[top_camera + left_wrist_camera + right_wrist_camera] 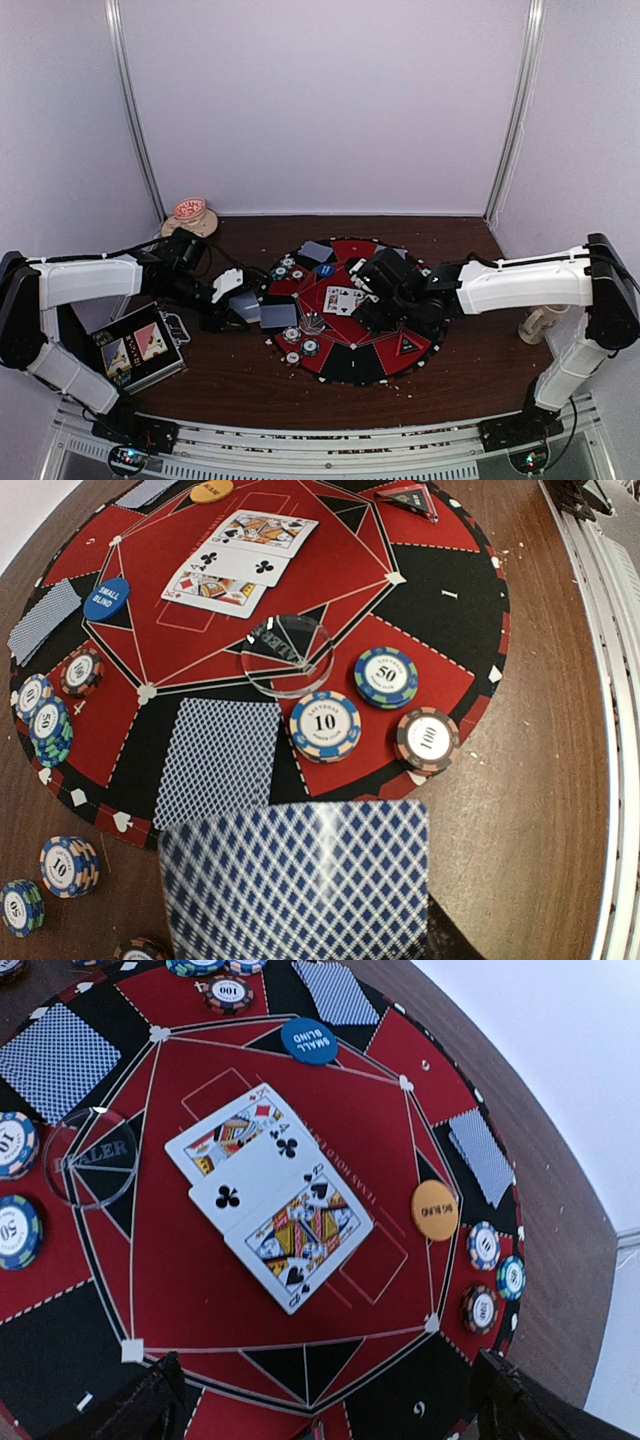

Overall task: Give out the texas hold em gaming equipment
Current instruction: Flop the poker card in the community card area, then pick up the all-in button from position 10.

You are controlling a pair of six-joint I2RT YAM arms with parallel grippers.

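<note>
A round red and black poker mat (pixel 345 365) lies mid-table. My left gripper (pixel 238 312) hovers at the mat's left edge, shut on a deck of blue-backed playing cards (pixel 300 880) that hides its fingers in the left wrist view. Beyond the deck lie a face-down card (pixel 218 760), striped chips (pixel 325 725) and a clear dealer disc (pixel 288 655). My right gripper (pixel 330 1405) stands open and empty above the mat's centre, just off three overlapping face-up cards (pixel 270 1195). Beside them are a blue small-blind button (pixel 309 1040) and an orange big-blind button (pixel 435 1210).
A metal case with card pictures (pixel 140 350) sits near the left arm's base. A beige mug (pixel 540 322) stands at the right. A round dish (pixel 190 212) is at the back left. Loose chip stacks (pixel 68 865) lie on the wood off the mat.
</note>
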